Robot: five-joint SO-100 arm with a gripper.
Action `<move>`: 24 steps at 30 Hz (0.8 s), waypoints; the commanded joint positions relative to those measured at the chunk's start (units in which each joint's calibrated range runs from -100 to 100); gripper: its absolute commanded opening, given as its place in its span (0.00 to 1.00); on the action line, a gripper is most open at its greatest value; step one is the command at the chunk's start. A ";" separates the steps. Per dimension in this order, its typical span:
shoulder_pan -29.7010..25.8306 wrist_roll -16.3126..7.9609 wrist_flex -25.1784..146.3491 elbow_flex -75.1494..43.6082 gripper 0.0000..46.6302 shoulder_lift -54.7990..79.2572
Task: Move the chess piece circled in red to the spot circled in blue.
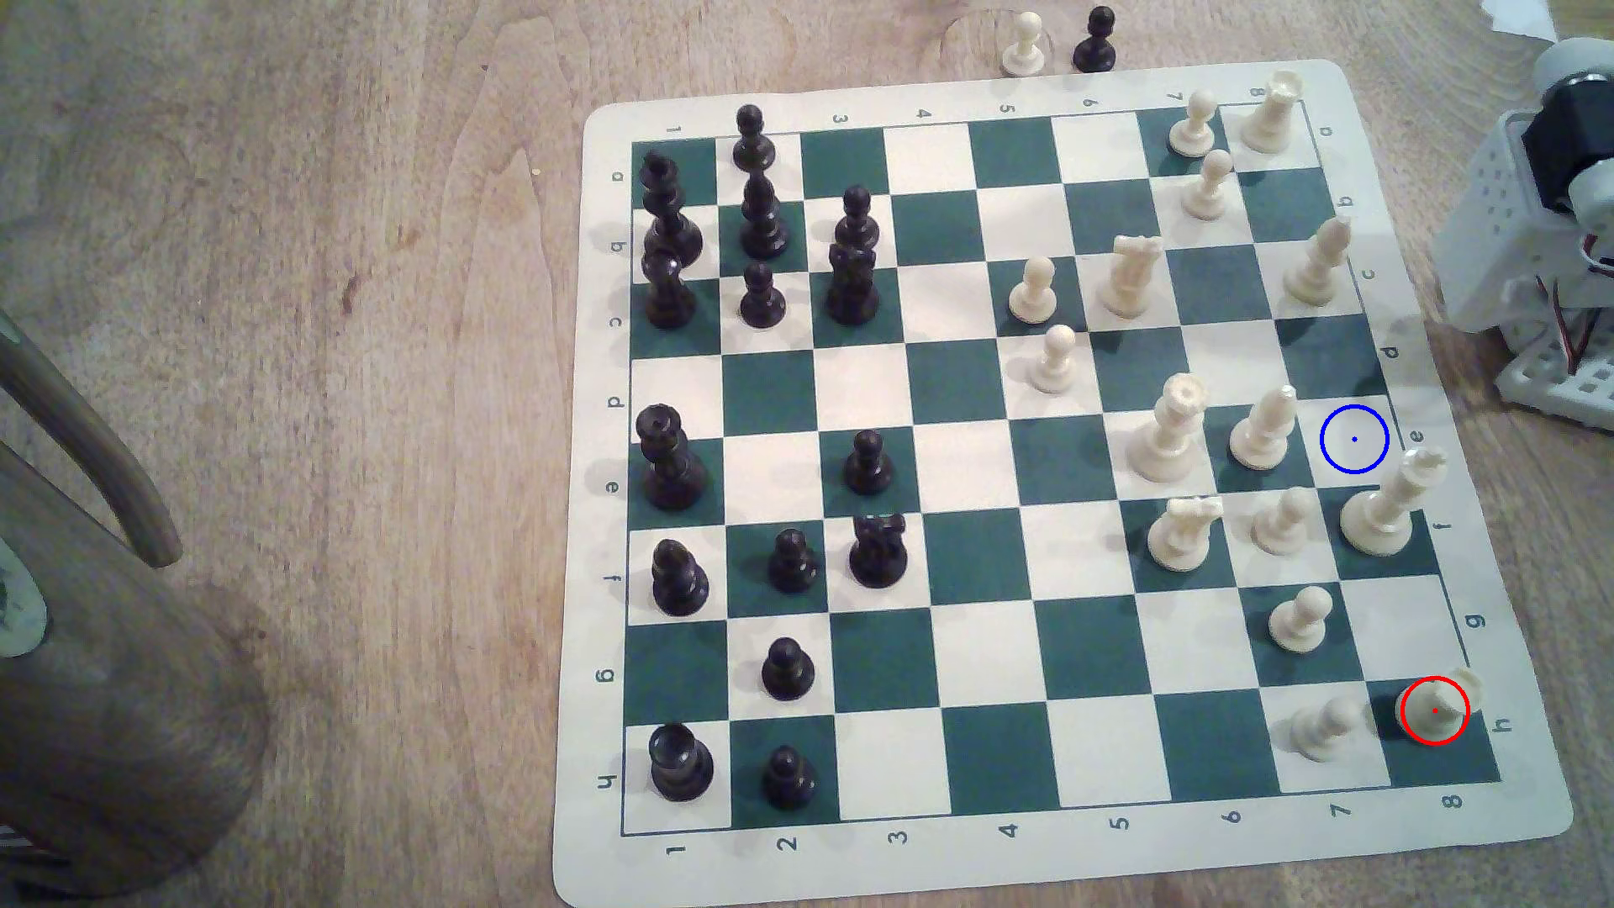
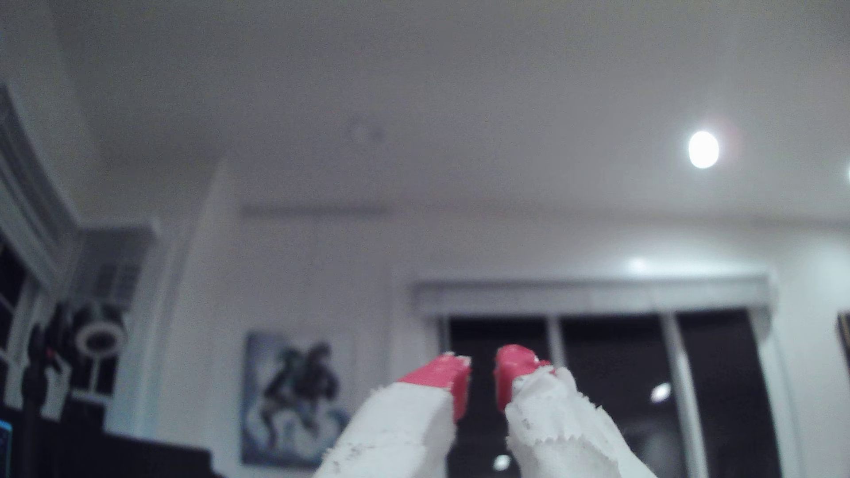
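Above the wooden table (image 1: 306, 262), your red-tipped, white-wrapped gripper (image 2: 483, 367) points at a white ceiling, jaws slightly parted, holding nothing.

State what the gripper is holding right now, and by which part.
Nothing. In the wrist view the gripper points up at the ceiling, its red-tipped fingers slightly apart with empty space between. The red-circled rook stands untouched on its corner square.

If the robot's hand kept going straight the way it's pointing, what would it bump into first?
The hand points up into the room, away from the board. Its red fingertips stand slightly apart with nothing between them. The way looks free; the dark window lies beyond, though how far is unclear.
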 commanded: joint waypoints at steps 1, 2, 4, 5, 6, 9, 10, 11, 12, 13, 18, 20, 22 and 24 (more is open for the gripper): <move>-8.21 -5.23 36.11 -15.11 0.08 2.01; -8.76 -5.27 37.42 -15.56 0.06 2.27; -14.31 -6.89 50.53 -19.55 0.00 5.24; -14.94 -7.72 53.88 -20.46 0.00 6.51; -16.27 -8.21 58.06 -22.27 0.00 8.38; -21.66 -9.23 71.08 -28.89 0.00 17.21; -23.38 -9.33 72.15 -28.53 0.00 18.06; -25.26 -9.47 74.11 -28.80 0.00 19.75; -28.15 -10.06 77.23 -29.98 0.00 23.15; -29.72 -10.16 78.70 -30.25 0.00 25.02; -36.99 -10.79 83.20 -31.79 0.03 35.63; -39.03 -11.14 85.01 -33.33 0.03 40.21; -41.84 -11.77 85.74 -34.33 0.04 45.82; -42.62 -12.16 83.78 -33.97 0.04 48.87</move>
